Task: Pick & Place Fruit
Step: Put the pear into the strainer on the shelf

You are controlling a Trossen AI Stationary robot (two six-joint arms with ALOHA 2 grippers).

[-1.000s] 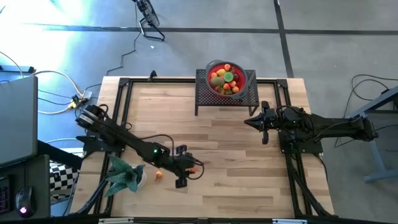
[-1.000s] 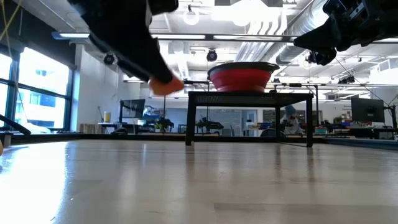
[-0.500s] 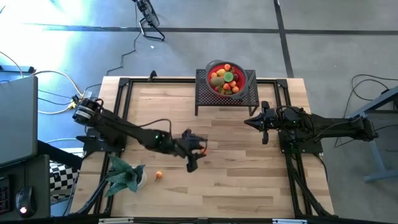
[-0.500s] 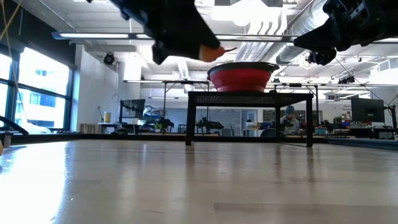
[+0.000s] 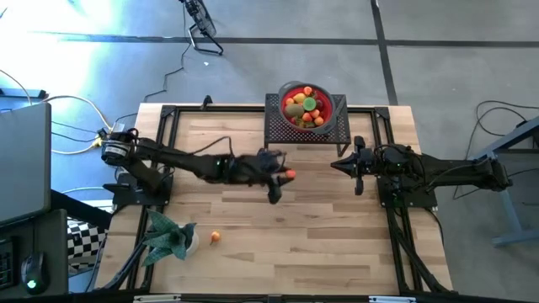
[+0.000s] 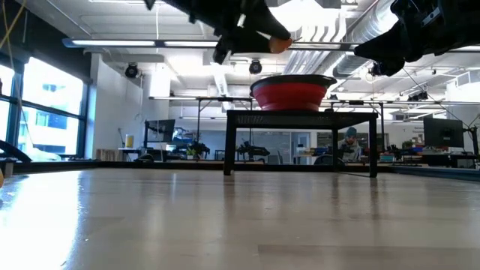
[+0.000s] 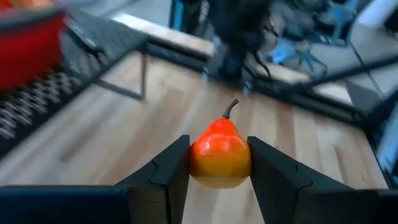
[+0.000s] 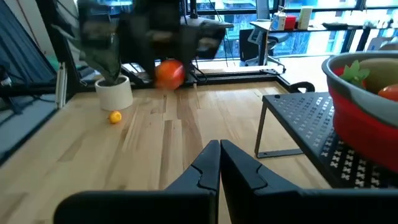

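Gripping orange pear (image 7: 220, 157), left claw (image 7: 219, 163)

left tool (image 6: 259, 34) aloft, gripping orange fruit (image 6: 279, 45) | red bowl (image 6: 292, 91) on stand (image 6: 300, 120)

toy pear (image 7: 220, 155) red-orange on top fading to yellow-orange below, dark brown stem. left gripper (image 7: 219, 171) fingers black. right gripper (image 8: 219, 163) fingers black too. bowl (image 8: 367, 118) red with grey rim, fruit in it (image 5: 304, 107) orange, green, yellow, red mix. rack (image 5: 285, 128) under the bowl black perforated mesh. table (image 5: 320, 244) light wood planks, black frame. small fruit on the table (image 5: 215, 237) orange. plant (image 5: 165, 235) green leaves, white pot.
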